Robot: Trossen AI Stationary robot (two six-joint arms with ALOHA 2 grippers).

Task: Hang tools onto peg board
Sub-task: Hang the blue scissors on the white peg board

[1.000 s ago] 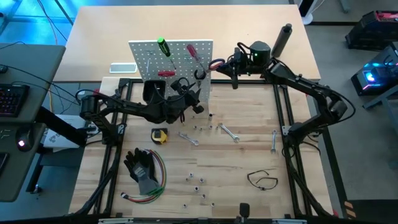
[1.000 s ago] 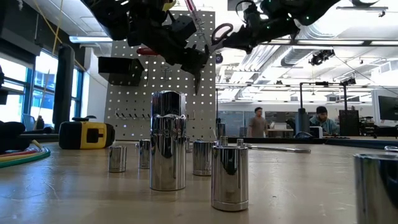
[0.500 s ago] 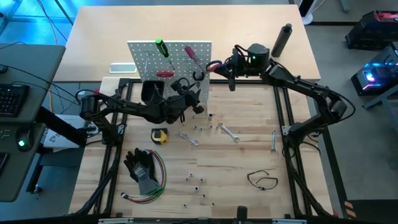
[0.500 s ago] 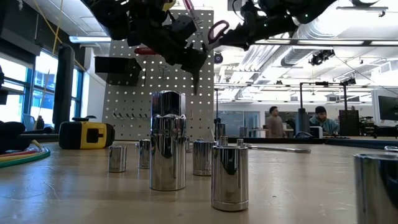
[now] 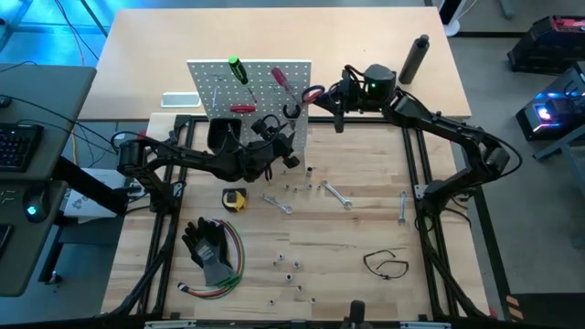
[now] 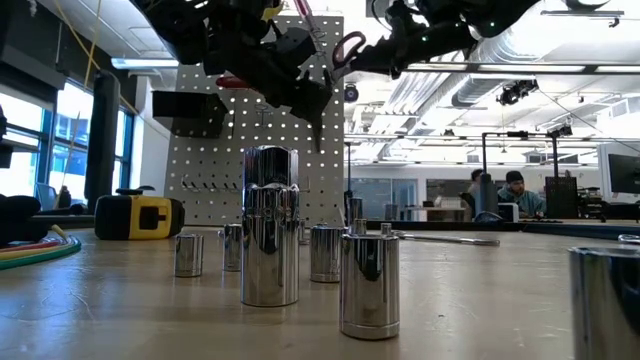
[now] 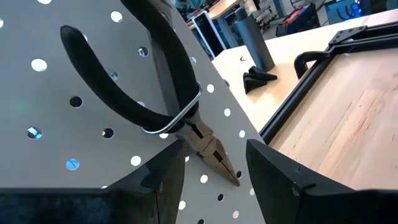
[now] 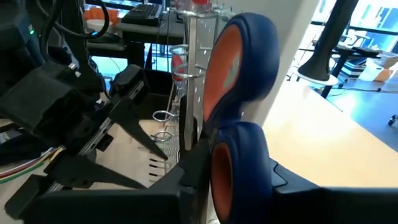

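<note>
The white peg board [image 5: 249, 91] stands upright at the table's far left. A green-handled screwdriver [image 5: 239, 68], a red-handled screwdriver [image 5: 281, 76] and black-handled pliers [image 7: 124, 93] hang on it, the pliers from a wire loop [image 7: 180, 118]. My left gripper [image 7: 214, 177] is open in front of the board, a finger on either side of the pliers' nose [image 7: 217, 158] without touching it. My right gripper [image 5: 331, 99] is shut on red-and-blue-handled scissors [image 8: 239, 93] at the board's right edge. My right gripper pinches the scissors between its two fingers just behind the handle loops [image 8: 239, 177]; the fingers hide the blades. It comes nearly level from the table's right side. The handle loops [image 6: 350, 46] stick out ahead toward the peg board's right edge, clear of the table.
On the table lie a yellow tape measure [image 5: 234, 198], silver wrenches [image 5: 336, 195], a thin black loop [image 5: 384, 263], small metal sockets [image 5: 291, 265], black gloves [image 5: 208, 245] and coloured wires [image 5: 228, 274]. A black cylinder [image 5: 419, 57] stands at the far right.
My right gripper has turned a little and brought the scissors' handle loops closer to the peg board's right edge.
</note>
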